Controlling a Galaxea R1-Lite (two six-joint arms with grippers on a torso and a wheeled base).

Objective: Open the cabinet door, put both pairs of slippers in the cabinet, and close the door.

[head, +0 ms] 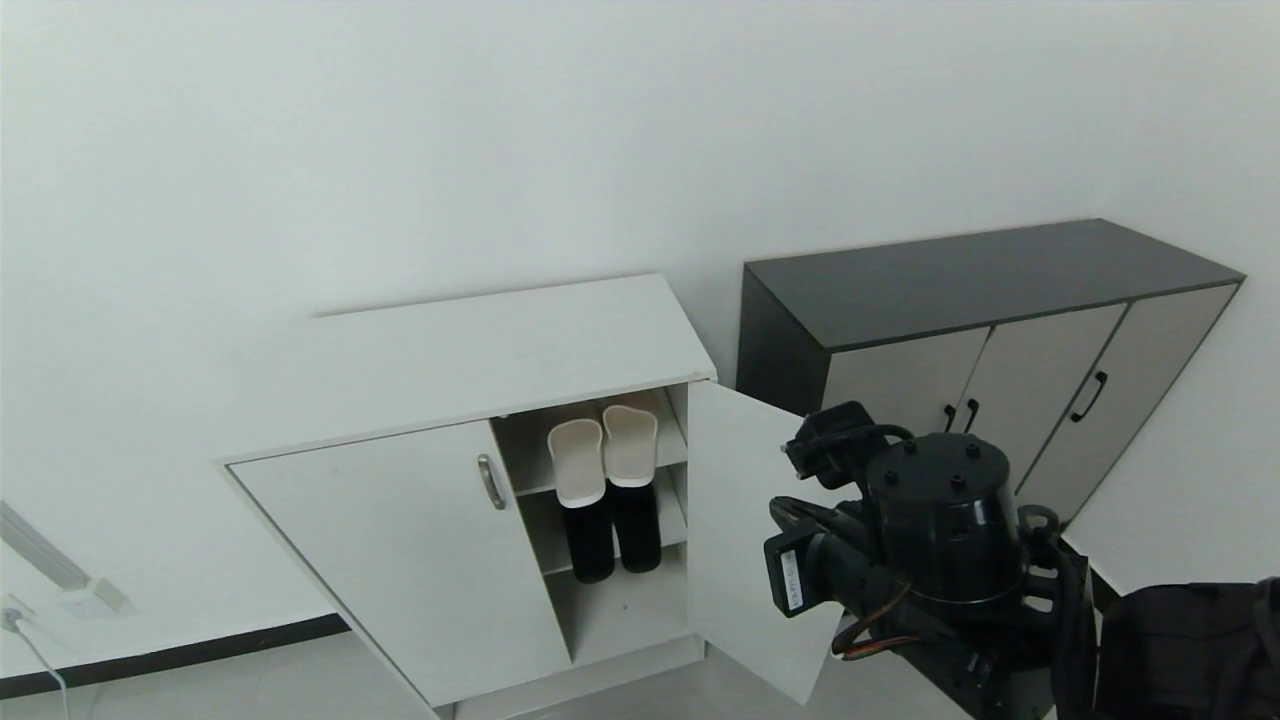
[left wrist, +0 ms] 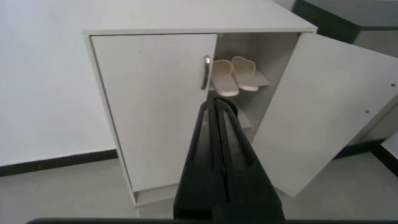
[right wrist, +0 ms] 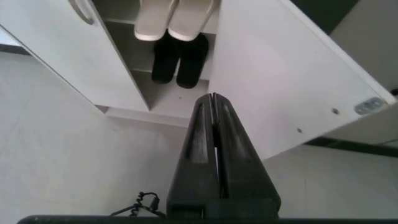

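Note:
The white cabinet (head: 500, 350) stands against the wall with its left door (head: 400, 560) closed and its right door (head: 745, 530) swung open. Inside, a cream pair of slippers (head: 603, 455) lies on the upper shelf, and a black pair (head: 612, 535) on the shelf below. My right gripper (right wrist: 213, 98) is shut and empty, low in front of the opening, beside the open door (right wrist: 286, 81). The black slippers (right wrist: 180, 59) and cream slippers (right wrist: 174, 15) lie just ahead of it. My left gripper (left wrist: 216, 102) is shut and empty, facing the closed door's handle (left wrist: 206, 71), with the cream slippers (left wrist: 239, 74) beyond.
A dark-topped cabinet (head: 980, 280) with closed doors stands right of the white one, close behind the open door. A wall socket with a cable (head: 90, 600) is low on the left wall. Grey floor (right wrist: 62, 143) lies open before the cabinet.

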